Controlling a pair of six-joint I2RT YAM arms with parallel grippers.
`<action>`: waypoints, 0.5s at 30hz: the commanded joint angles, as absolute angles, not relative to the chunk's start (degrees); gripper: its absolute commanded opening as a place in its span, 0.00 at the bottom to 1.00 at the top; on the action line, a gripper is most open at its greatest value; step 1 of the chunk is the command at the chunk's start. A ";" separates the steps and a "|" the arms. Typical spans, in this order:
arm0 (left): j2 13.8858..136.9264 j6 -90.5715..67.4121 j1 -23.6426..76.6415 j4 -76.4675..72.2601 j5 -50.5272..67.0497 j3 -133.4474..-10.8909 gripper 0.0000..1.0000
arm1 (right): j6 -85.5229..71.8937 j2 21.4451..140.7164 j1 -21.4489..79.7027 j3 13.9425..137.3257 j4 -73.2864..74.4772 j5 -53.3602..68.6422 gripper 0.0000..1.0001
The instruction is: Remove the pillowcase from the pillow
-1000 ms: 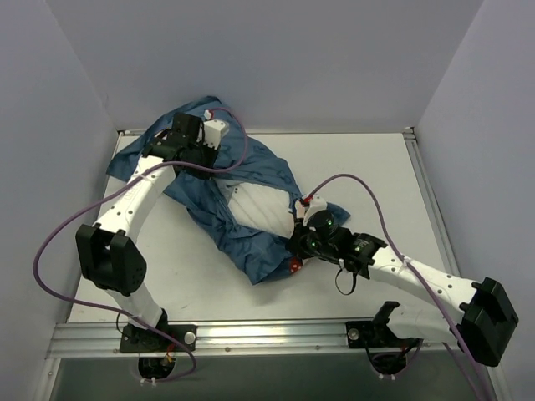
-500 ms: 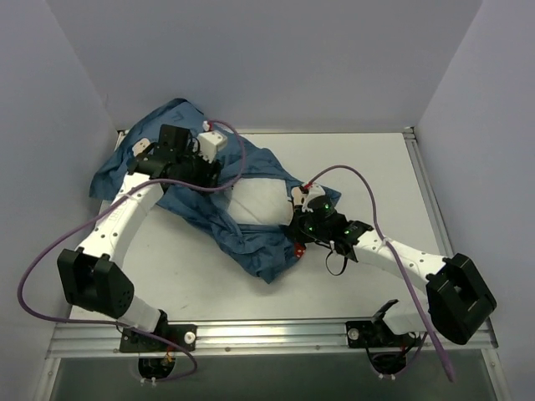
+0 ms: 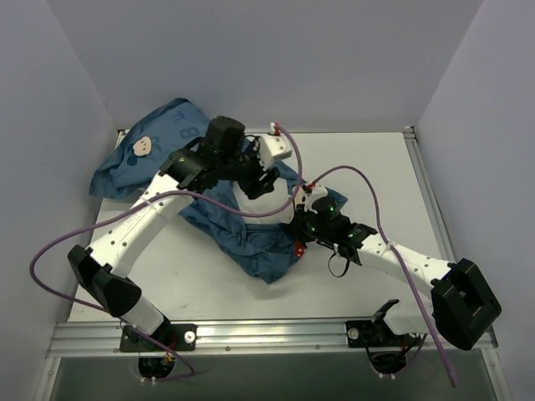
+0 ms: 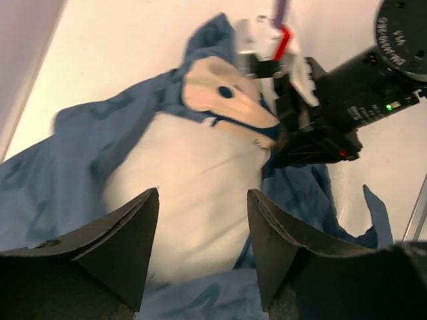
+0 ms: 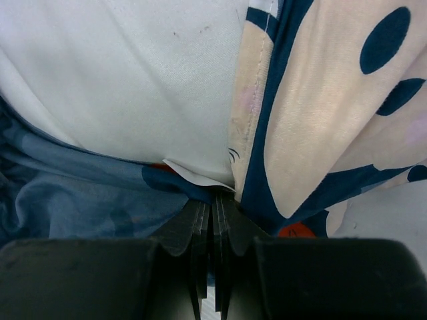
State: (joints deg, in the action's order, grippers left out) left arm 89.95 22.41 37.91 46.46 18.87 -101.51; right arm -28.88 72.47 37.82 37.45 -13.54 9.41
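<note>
The blue pillowcase [image 3: 144, 154] lies crumpled from the back left corner to the table's middle [image 3: 255, 246]. In the left wrist view it rings the bare white pillow [image 4: 193, 177], and a cream cartoon figure [image 4: 223, 97] shows on it. My left gripper [image 3: 261, 180] hovers open over the pillow [image 4: 202, 192] with nothing between its fingers. My right gripper [image 3: 298, 231] is shut on pillowcase fabric [image 5: 167, 183] at the pillow's edge. A pointed white corner of the pillow [image 5: 133, 80] reaches its fingertips [image 5: 213, 200].
Grey walls close in the white table [image 3: 376, 167] on the left, back and right. A metal rail [image 3: 267, 334] runs along the near edge. Purple cables [image 3: 368, 188] loop above both arms.
My left gripper let go of the pillowcase at the back left, opened, and swung right to hover over the pillow. The right gripper stayed shut and barely moved.
</note>
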 commanded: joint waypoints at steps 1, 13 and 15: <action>96.14 23.64 42.45 47.55 14.76 -100.99 0.62 | -30.15 70.75 37.27 36.83 -12.92 7.38 0.00; 104.76 27.24 44.12 37.72 -5.43 -94.76 0.79 | -32.43 66.89 36.56 35.07 -11.08 4.83 0.00; 105.90 28.12 44.12 37.44 -6.59 -93.61 0.80 | -32.61 66.27 36.30 34.81 -10.90 4.75 0.00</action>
